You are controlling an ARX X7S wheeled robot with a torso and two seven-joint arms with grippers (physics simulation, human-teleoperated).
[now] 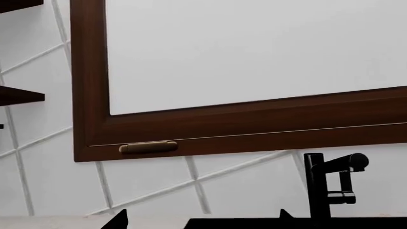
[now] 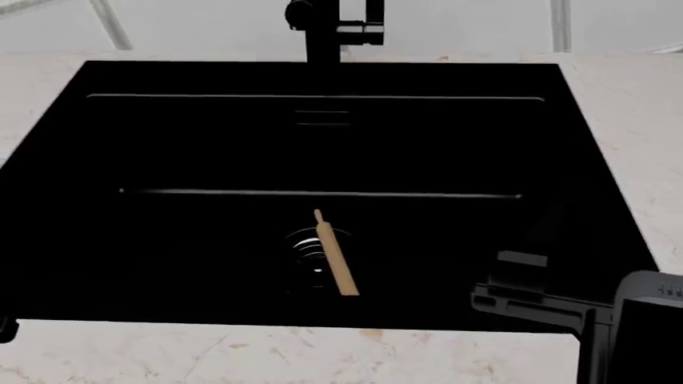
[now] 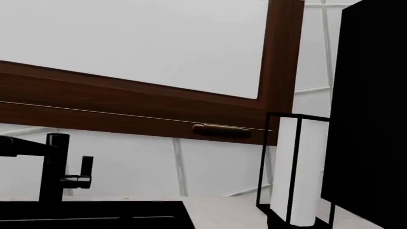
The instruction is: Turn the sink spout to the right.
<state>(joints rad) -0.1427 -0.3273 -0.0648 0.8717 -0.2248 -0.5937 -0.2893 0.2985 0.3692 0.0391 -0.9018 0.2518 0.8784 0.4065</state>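
Note:
The matte black sink spout [image 2: 321, 34] stands at the far rim of the black sink [image 2: 64, 160], with its small lever handle [image 2: 369, 29] on its right side. In the left wrist view the sink spout [image 1: 316, 188] rises at some distance beyond my left gripper [image 1: 202, 217]. That gripper's two fingertips [image 1: 118, 220] stand wide apart with nothing between them. My right gripper [image 2: 521, 292] hovers over the sink's near right corner, far from the spout. Its jaws do not show clearly. In the right wrist view the sink spout [image 3: 55, 171] and handle [image 3: 86, 167] are distant.
A wooden rolling pin [image 2: 335, 253] lies in the basin over the round drain [image 2: 304, 250]. A brown window frame [image 1: 190, 129] with a latch [image 1: 148, 147] is above the spout. A paper towel holder [image 3: 296, 171] stands on the counter [image 2: 629, 104] to the right, beside a tall dark object [image 3: 372, 114].

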